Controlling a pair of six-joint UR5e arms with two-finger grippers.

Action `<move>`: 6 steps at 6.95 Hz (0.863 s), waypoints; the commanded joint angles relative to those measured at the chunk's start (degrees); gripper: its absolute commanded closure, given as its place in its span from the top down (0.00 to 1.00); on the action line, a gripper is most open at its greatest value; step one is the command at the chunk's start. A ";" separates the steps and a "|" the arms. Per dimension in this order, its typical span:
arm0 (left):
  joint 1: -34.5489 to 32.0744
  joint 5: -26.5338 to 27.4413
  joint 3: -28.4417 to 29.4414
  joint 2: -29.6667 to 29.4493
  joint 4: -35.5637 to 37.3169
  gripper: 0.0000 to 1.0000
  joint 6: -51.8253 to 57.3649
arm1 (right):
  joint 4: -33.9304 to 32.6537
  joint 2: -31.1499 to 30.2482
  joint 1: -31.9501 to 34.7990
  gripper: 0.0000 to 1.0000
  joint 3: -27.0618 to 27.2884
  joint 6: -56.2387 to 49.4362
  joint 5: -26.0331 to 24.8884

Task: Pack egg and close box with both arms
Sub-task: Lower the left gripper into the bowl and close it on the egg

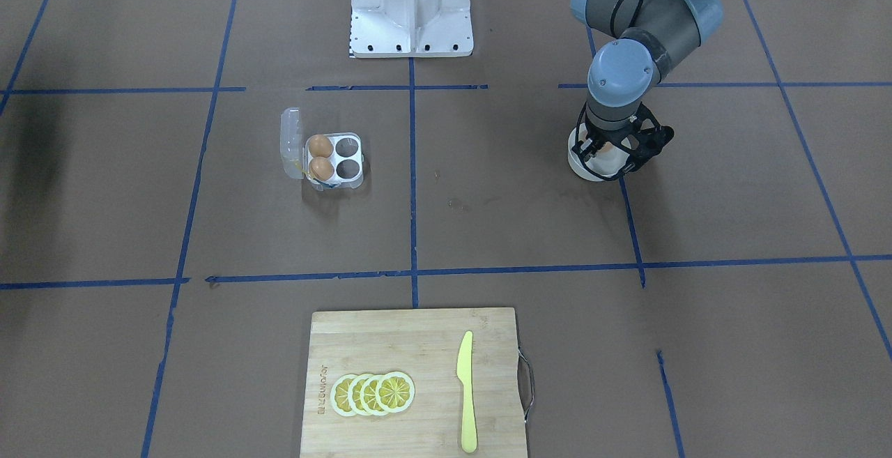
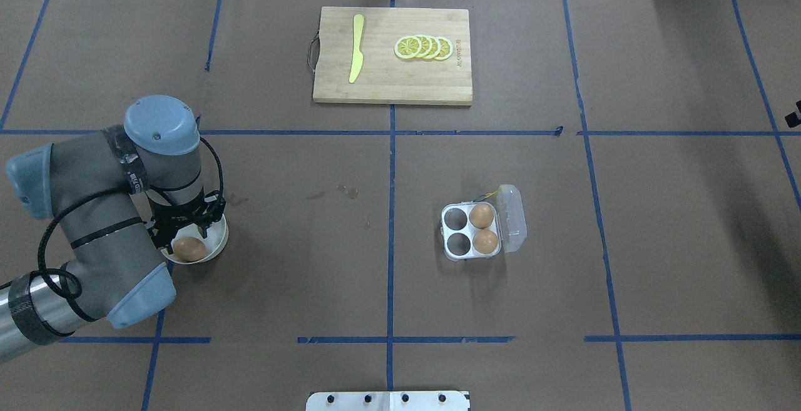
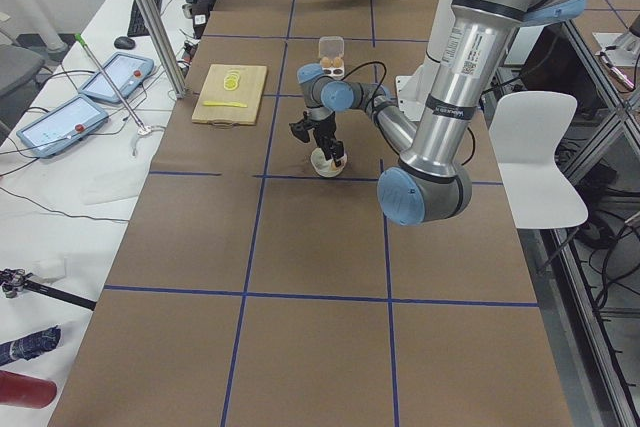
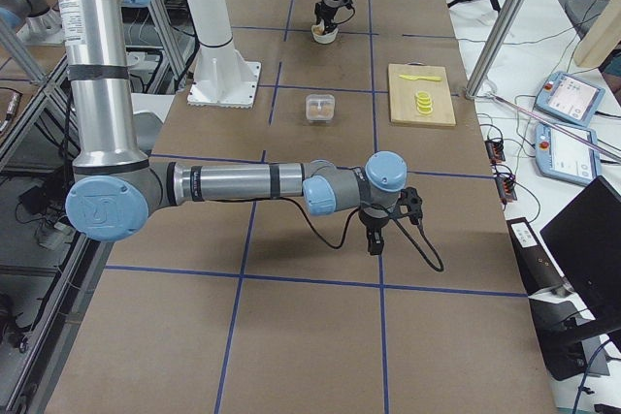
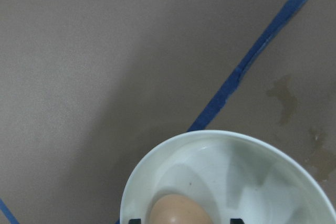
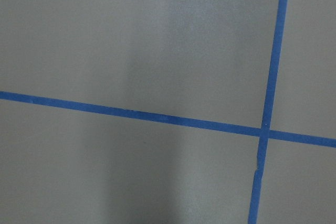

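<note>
Brown egg [image 2: 189, 248] lies in a white bowl [image 2: 223, 239] on the tabletop [image 2: 281, 273], left pincer [image 2: 186, 236] spread astride it — seemingly the pick-up step; next, a gentle squeeze, then a lift toward the lid-open box [image 2: 470, 231].

egg [image 2: 189, 249] in bowl [image 2: 220, 239] under left pincer [image 2: 186, 236] | box [image 2: 470, 231] holds two eggs [image 2: 481, 216] lid-side | knife [image 2: 356, 48], lemon slices [image 2: 423, 47] on board [image 2: 388, 86]

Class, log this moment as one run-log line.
left gripper: open over egg in bowl | right gripper: open, over table | box: lid open, two cups empty
</note>
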 commanded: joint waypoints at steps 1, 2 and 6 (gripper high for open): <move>0.43 0.00 0.00 -0.01 -0.03 0.64 0.10 | 0.00 0.00 0.00 1.00 -0.25 0.00 0.00; 0.52 0.00 0.09 0.16 -0.03 0.64 0.19 | 0.00 0.00 0.00 1.00 -0.25 0.00 0.00; 1.13 -0.09 0.97 -0.01 -0.12 0.64 0.46 | 0.00 0.00 0.00 1.00 -0.25 0.00 0.00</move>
